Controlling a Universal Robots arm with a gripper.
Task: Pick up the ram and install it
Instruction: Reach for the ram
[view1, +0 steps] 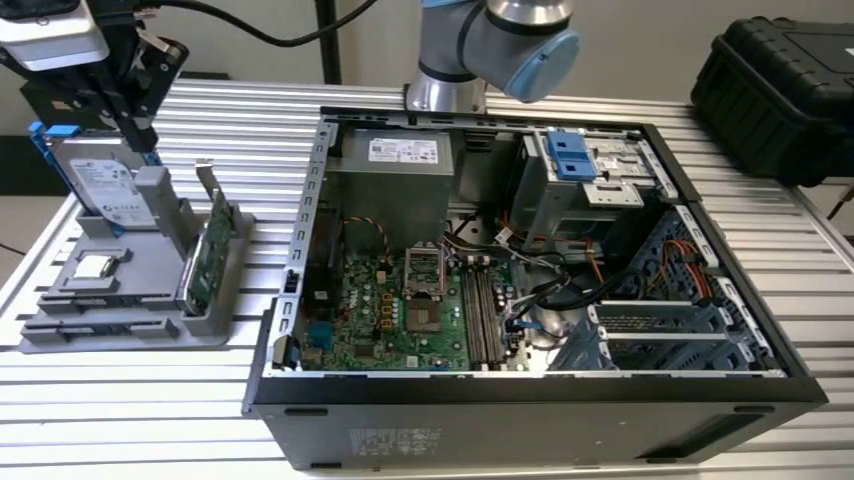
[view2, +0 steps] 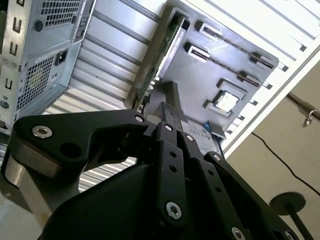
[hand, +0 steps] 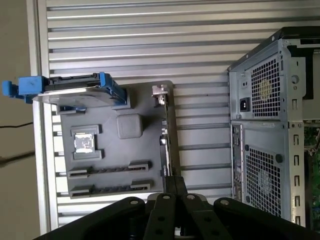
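Observation:
The ram is in view. My gripper (view1: 144, 150) hangs at the exterior view's far left, above the grey holder tray (view1: 134, 290), between the upright hard drive (view1: 107, 185) and the green card (view1: 214, 250). Both wrist views show its black fingers (hand: 175, 181) pressed together with nothing visible between them, just over the green card's (hand: 164, 145) edge. The tray's two long front grooves (hand: 110, 170) each hold a thin ram stick. The motherboard's parallel memory slots (view1: 483, 312) lie inside the open computer case (view1: 534, 385), far from the gripper.
A small silver chip (view1: 96, 266) sits in a recess of the tray. A black hard case (view1: 781, 90) stands at the back on the exterior view's right. The arm's base (view1: 447, 95) rises behind the computer. The table is ribbed aluminium.

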